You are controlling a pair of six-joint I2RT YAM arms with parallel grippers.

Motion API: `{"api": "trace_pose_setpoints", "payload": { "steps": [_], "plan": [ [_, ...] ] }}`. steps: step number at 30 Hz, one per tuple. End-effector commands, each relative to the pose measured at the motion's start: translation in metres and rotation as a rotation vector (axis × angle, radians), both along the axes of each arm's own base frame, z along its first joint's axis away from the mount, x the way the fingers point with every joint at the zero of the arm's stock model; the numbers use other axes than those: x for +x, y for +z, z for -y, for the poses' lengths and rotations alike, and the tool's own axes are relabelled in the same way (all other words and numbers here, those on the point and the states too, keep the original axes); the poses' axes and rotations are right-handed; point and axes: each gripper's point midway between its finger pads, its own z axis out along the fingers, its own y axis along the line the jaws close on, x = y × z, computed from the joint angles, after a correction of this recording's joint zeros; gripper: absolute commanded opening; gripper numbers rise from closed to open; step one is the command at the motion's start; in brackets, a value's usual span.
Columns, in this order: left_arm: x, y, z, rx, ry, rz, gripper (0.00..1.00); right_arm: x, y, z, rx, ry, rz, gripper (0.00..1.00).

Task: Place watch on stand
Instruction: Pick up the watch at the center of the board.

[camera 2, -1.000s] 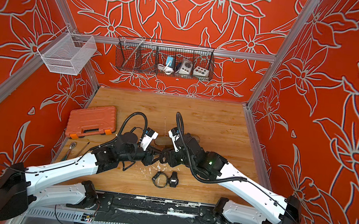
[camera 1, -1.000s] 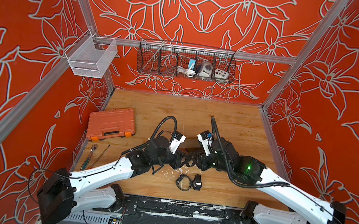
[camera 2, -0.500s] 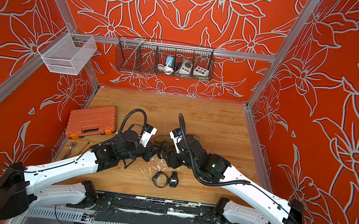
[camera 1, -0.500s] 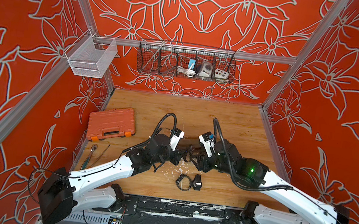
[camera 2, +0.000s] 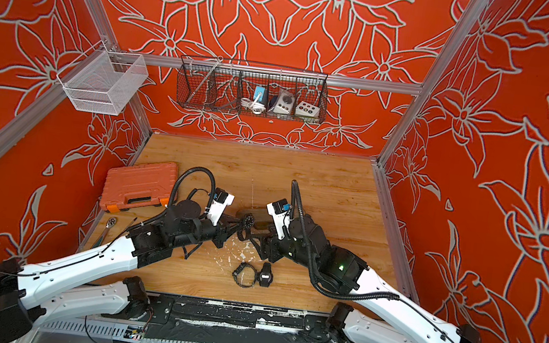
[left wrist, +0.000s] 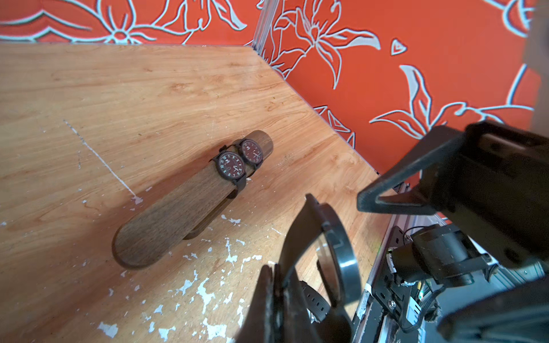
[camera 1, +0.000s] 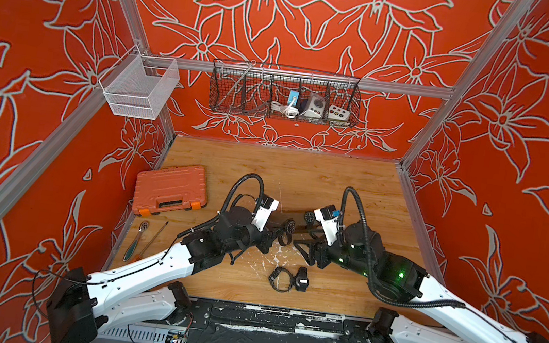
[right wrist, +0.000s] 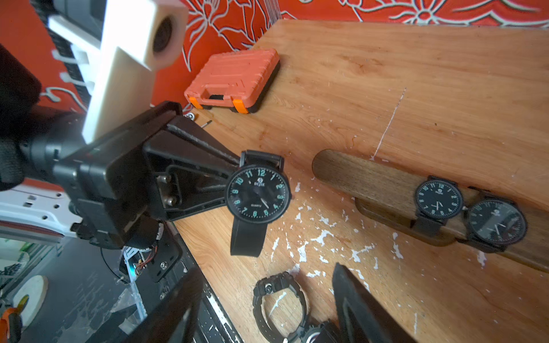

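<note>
A black watch (right wrist: 258, 194) with a round dial hangs above the table, and my left gripper (left wrist: 276, 273) is shut on its strap. In both top views the held watch (camera 1: 289, 226) sits between the two arms, just in front of the stand (camera 2: 260, 215). The stand (left wrist: 190, 202) is a long brown wooden bar on a dark base. It carries two black watches (right wrist: 439, 199) (right wrist: 496, 225) side by side near one end. My right gripper (right wrist: 267, 270) stands open and empty a short way from the held watch, above a loose watch (right wrist: 279, 300).
Two loose black watches (camera 1: 279, 279) (camera 1: 302, 279) lie near the front edge. An orange tool case (camera 1: 171, 190) sits at the left, with a ratchet and screwdriver (camera 1: 136, 241) in front of it. A wire basket (camera 1: 284, 93) and a white mesh basket (camera 1: 141, 86) hang on the walls.
My left gripper has shut on the watch strap. My right gripper has opened and drawn back from the watch, which now hangs from the left gripper alone.
</note>
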Motion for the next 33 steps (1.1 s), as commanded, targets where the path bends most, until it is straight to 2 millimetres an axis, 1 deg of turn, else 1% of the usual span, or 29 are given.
{"api": "trace_pose_setpoints", "payload": {
  "steps": [1, 3, 7, 11, 16, 22, 24, 29, 33],
  "plan": [
    [-0.009, 0.015, 0.006, -0.029, -0.055, 0.070, 0.00, 0.001, 0.022, -0.004, 0.122, -0.009, 0.028, 0.72],
    [-0.012, 0.018, 0.008, -0.037, -0.067, 0.079, 0.00, 0.002, 0.024, -0.002, 0.126, -0.021, 0.032, 0.72],
    [-0.017, 0.019, 0.014, -0.037, -0.099, 0.093, 0.00, 0.005, 0.021, -0.006, 0.136, -0.018, 0.049, 0.73],
    [-0.019, 0.022, 0.019, -0.044, -0.116, 0.090, 0.00, 0.004, 0.027, -0.011, 0.143, 0.003, 0.069, 0.74],
    [-0.020, 0.024, 0.023, -0.046, -0.121, 0.099, 0.00, 0.011, 0.022, -0.008, 0.113, -0.030, 0.080, 0.74],
    [-0.018, 0.030, 0.023, -0.044, -0.112, 0.104, 0.00, 0.008, 0.020, -0.017, 0.089, 0.002, 0.063, 0.72],
    [-0.010, 0.019, 0.023, -0.001, -0.075, 0.071, 0.00, 0.008, 0.015, -0.015, 0.059, -0.009, 0.068, 0.72],
    [-0.009, 0.018, 0.023, 0.012, -0.068, 0.067, 0.00, 0.007, 0.016, -0.015, 0.052, -0.013, 0.080, 0.70],
    [-0.009, 0.017, 0.023, 0.009, -0.070, 0.063, 0.00, 0.006, 0.018, -0.017, 0.049, -0.005, 0.086, 0.63]
  ]
}}
